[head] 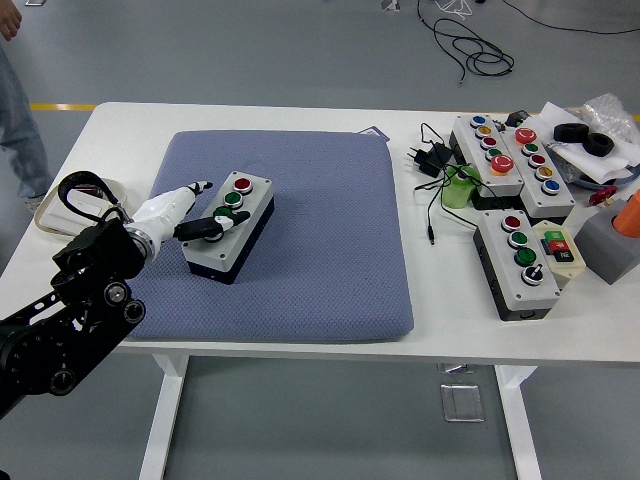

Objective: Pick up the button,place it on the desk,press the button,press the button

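Button box [232, 225] lies on blue mat [300, 240], left part; long axis runs near-left to far-right, red button at far end. Left hand [185, 215] beside it, fingers spread, 1 fingertip on box's top. White table [250, 120], grey floor.

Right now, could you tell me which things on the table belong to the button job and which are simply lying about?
In the job:
- button box on the blue mat
- left hand, a dark finger over the box

Lying about:
- other button boxes
- black power adapter
- tape roll
- green cup
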Robot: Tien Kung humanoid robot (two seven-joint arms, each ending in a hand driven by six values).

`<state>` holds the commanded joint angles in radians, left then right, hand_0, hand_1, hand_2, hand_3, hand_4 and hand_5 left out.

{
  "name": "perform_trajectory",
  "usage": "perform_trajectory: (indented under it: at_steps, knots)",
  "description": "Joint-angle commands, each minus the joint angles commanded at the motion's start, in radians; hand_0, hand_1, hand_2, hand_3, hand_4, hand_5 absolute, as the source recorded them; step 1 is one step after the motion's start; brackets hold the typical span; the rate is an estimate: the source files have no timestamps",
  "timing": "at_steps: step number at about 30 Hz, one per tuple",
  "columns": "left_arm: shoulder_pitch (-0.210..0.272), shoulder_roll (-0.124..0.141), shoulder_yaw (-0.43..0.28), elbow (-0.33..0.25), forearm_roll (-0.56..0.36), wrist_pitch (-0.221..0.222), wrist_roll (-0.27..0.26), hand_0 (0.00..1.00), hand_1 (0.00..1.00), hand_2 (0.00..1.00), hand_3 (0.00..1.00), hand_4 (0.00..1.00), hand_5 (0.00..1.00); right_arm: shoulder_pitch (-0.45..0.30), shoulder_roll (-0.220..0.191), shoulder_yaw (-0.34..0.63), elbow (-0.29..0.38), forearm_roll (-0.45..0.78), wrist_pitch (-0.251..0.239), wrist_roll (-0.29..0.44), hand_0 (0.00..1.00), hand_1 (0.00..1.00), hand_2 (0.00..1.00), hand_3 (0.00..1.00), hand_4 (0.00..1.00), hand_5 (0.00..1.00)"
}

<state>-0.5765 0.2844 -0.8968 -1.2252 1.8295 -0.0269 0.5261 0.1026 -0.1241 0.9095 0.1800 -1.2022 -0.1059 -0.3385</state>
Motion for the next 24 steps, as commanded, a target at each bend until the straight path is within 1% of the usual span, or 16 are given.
perform_trajectory:
  at_steps: [3,4,7,8,9,12,13,17,18,19,24]
  knots:
    - [-0.001,-0.002,0.003,-0.001,0.006,-0.001,0.011,0.993,0.998,0.998,0.998,0.998,0.998,0.000,0.000,0.001,0.000,-0.001,0.000,0.000,0.642,0.484,0.618,0.563,0.302,0.226]
    - [-0.001,-0.005,0.007,-0.002,0.021,0.001,0.029,0.993,0.998,0.998,0.998,0.998,0.998,0.000,-0.001,0.001,0.000,-0.002,0.000,0.000,0.642,0.484,0.618,0.563,0.302,0.226]
    - [-0.005,-0.017,0.024,0.012,0.043,0.026,0.087,0.989,0.998,0.998,0.998,0.998,0.996,0.000,-0.001,0.001,0.000,-0.002,0.000,0.000,0.642,0.480,0.618,0.563,0.302,0.226]
    - [-0.005,-0.018,0.025,0.014,0.044,0.028,0.092,0.989,0.998,0.998,0.998,0.998,0.996,0.000,-0.001,0.002,0.000,-0.002,0.000,0.000,0.642,0.480,0.618,0.563,0.302,0.226]
    - [-0.006,-0.025,0.026,0.025,0.057,0.033,0.114,0.989,0.998,0.998,0.998,0.998,0.996,0.000,0.000,0.001,0.000,-0.002,0.000,-0.001,0.642,0.480,0.618,0.563,0.302,0.226]
    - [-0.007,-0.030,0.026,0.028,0.075,0.035,0.119,0.989,0.998,0.998,0.998,0.998,0.996,0.001,0.000,0.001,0.000,-0.001,0.000,-0.001,0.642,0.480,0.618,0.563,0.302,0.226]
    - [-0.007,-0.030,0.026,0.027,0.078,0.034,0.119,0.977,0.998,0.998,0.998,0.998,0.940,0.001,0.000,0.001,0.000,-0.001,0.000,0.000,0.639,0.481,0.618,0.562,0.302,0.226]
    - [-0.011,-0.032,0.027,0.006,0.087,0.017,0.119,0.977,0.998,0.998,0.998,0.998,0.940,0.002,0.000,-0.001,0.000,0.001,0.000,0.000,0.639,0.481,0.618,0.562,0.302,0.226]
    - [-0.011,-0.033,0.027,0.004,0.086,0.014,0.119,0.977,0.998,0.998,0.998,0.998,0.940,0.002,0.000,-0.001,0.000,0.001,0.000,0.000,0.639,0.481,0.618,0.562,0.302,0.226]
    - [-0.013,-0.036,0.027,0.001,0.082,0.010,0.119,0.954,0.998,0.998,0.998,0.998,0.967,0.002,0.000,0.000,0.000,-0.001,0.000,-0.001,0.638,0.480,0.617,0.562,0.302,0.226]
    - [-0.014,-0.044,0.027,-0.001,0.077,-0.006,0.119,0.954,0.998,0.998,0.998,0.998,0.967,0.002,0.000,0.003,0.000,-0.005,0.001,-0.001,0.638,0.480,0.617,0.562,0.302,0.226]
